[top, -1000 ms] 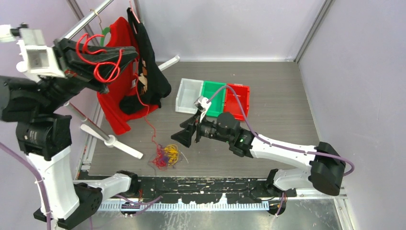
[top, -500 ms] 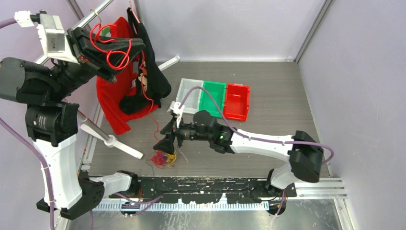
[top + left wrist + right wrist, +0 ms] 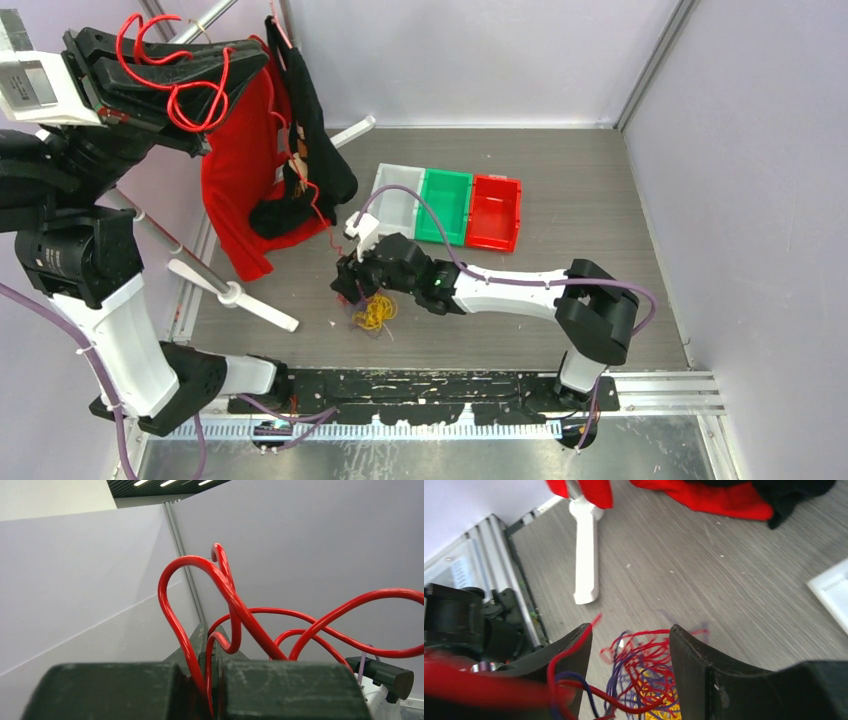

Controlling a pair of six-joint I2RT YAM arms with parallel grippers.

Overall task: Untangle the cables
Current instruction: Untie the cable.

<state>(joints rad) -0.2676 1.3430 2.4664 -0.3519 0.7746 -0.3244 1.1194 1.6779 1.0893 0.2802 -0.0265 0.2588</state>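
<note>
Two ends to reckon with, taken from the left. High over the table's far-left corner: left gripper (image 3: 250, 62), raised well off the surface, jaws pressed together on a red cable (image 3: 190, 88). In the wrist view, cable pinched in the slit between the dark fingers (image 3: 290, 690), stiff loops springing up and out beyond them. Seems to trail a thin red strand (image 3: 322, 222) down past the red garment (image 3: 235, 190) and the black one (image 3: 325, 160) toward the heap below; cannot trace it the whole way.

Further right, near the middle of the near edge of the table (image 3: 580, 170): the tangle of cables (image 3: 374, 312), a small flat heap of yellow, red and purple curls. Right gripper (image 3: 350, 285) directly over it, touching or nearly so, jaws apart. From the wrist view, straddles the tangle: most curls between the two fingers (image 3: 724, 680), one red and one purple strand crossing the left-hand finger. Not clamped on anything, as far as can be told.

Matters most for the coming move: tangle straight below and between the right jaws, red line slanting from there up toward the far-left corner. Likely calls for pinning the heap with the right arm, nearer by far, and drawing the red cable away up and left.

Beyond, toward the far right: three bins (image 3: 445, 205) in a row, apart from the heap.
</note>
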